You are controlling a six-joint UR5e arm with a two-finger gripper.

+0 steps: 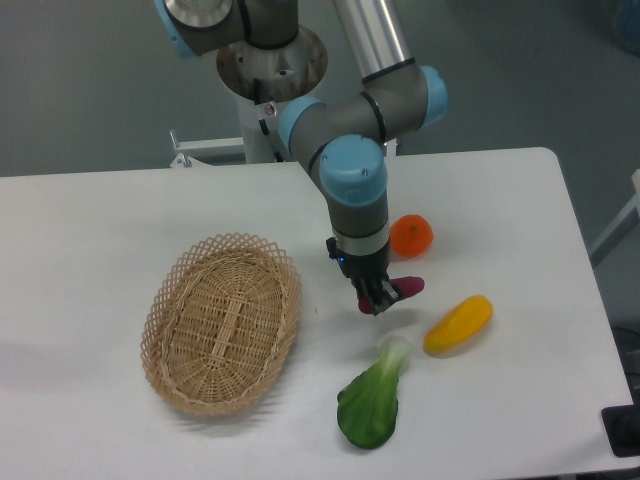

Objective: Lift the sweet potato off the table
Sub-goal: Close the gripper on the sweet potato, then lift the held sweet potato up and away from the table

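The sweet potato [409,287] is a small purple-magenta piece held above the white table [90,230], just below the round orange. Its middle part is between my gripper's fingers and its right end sticks out to the right. My gripper [375,300] points straight down and is shut on that middle part. The sweet potato is lifted clear of the tabletop.
A round orange [411,235] lies just behind the gripper. A yellow-orange oblong vegetable [458,324] lies to the right front. A green bok choy [374,398] lies in front. A wicker basket [222,320] stands to the left.
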